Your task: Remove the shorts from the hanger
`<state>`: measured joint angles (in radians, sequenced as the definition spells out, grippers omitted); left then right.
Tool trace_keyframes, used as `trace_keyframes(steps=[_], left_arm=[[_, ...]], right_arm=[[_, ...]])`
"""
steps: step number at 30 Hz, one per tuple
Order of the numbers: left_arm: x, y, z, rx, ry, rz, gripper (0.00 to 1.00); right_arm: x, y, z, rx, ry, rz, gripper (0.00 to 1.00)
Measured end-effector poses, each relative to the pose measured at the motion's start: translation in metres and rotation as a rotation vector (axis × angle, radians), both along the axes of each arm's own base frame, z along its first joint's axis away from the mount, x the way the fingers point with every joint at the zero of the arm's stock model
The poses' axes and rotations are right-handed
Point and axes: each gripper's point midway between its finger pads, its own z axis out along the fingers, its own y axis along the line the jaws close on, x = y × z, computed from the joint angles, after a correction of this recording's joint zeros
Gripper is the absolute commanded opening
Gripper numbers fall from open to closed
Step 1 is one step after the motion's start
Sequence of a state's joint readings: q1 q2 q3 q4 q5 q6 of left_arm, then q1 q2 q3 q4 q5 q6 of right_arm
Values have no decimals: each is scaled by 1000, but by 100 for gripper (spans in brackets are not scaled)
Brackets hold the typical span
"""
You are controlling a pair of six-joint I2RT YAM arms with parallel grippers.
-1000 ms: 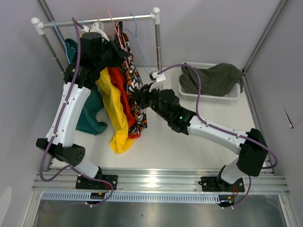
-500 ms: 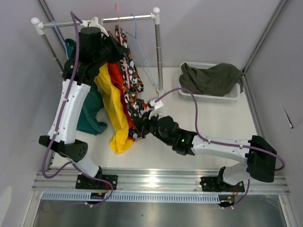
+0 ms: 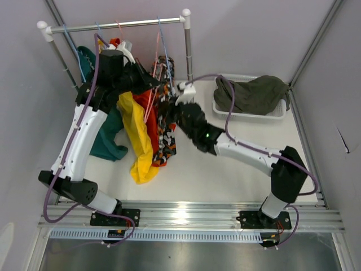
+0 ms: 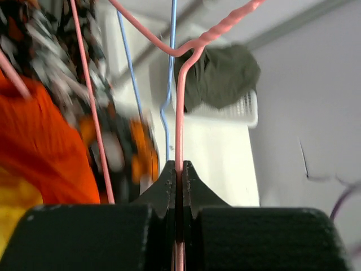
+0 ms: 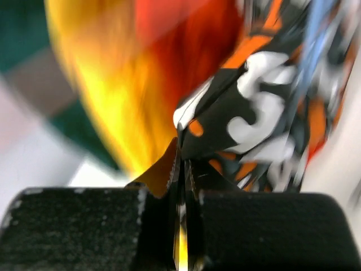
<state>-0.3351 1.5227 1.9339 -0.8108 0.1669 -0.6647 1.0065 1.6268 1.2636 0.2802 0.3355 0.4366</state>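
My left gripper is shut on the pink wire hanger, just below its twisted neck. Patterned shorts, red-orange shorts and yellow shorts hang bunched below it. My right gripper is shut on a fold of the patterned shorts, close beside the hanger. Teal shorts hang at the left, behind my left arm. Dark olive shorts lie in the white basket at the right.
The clothes rail runs along the back between two white posts. Blue wire hangers dangle from it near the right post. Grey walls close in both sides, and a metal rail runs along the near edge.
My right gripper closed on the patterned shorts, then swung toward the front and back toward the rack with the cloth. My left gripper moved slightly down and right with the hanger.
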Motion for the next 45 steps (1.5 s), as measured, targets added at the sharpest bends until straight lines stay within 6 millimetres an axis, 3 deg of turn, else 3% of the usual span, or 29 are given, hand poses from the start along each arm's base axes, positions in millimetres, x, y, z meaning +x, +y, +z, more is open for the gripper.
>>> trace_keyframes(steps=[1, 3, 5, 8, 10, 12, 16, 19, 21, 25, 29, 32, 35, 39, 45], left_arm=[[-9, -2, -5, -12, 23, -22, 0], [-24, -6, -7, -37, 40, -63, 0], [-35, -7, -1, -55, 35, -87, 0], [-46, -2, 14, -64, -3, -85, 0], [-47, 1, 29, -65, -41, -78, 0], [-44, 4, 41, -67, -73, -61, 0], [-29, 7, 57, -64, -118, -25, 0], [-7, 6, 58, -55, -120, 0, 0], [13, 5, 59, -53, -128, 20, 0], [55, 7, 51, -42, -129, 71, 0], [83, 8, 30, -39, -94, 101, 0], [94, 6, 15, -35, -63, 104, 0], [97, 5, 5, -35, -43, 105, 0], [100, 3, -6, -35, -39, 103, 0], [96, 4, -9, -39, -50, 102, 0]], right_arm=[[21, 2, 20, 34, -22, -23, 0], [64, -15, 44, 68, -49, -93, 0], [91, -27, 61, 94, -67, -137, 0], [99, -40, 59, 102, -50, -159, 0], [84, -44, 42, 90, -13, -141, 0], [55, -52, 12, 54, 52, -119, 0], [-17, -79, -39, -35, 162, -92, 0], [-59, -112, -44, -67, 172, -107, 0], [-70, -143, -24, -42, 145, -156, 0], [-66, -213, 44, 73, 7, -309, 0], [-37, -288, 120, 115, -154, -533, 0], [-10, -330, 182, 134, -267, -673, 0], [22, -360, 227, 150, -352, -750, 0], [78, -393, 271, 163, -418, -808, 0], [164, -399, 321, 229, -492, -749, 0]])
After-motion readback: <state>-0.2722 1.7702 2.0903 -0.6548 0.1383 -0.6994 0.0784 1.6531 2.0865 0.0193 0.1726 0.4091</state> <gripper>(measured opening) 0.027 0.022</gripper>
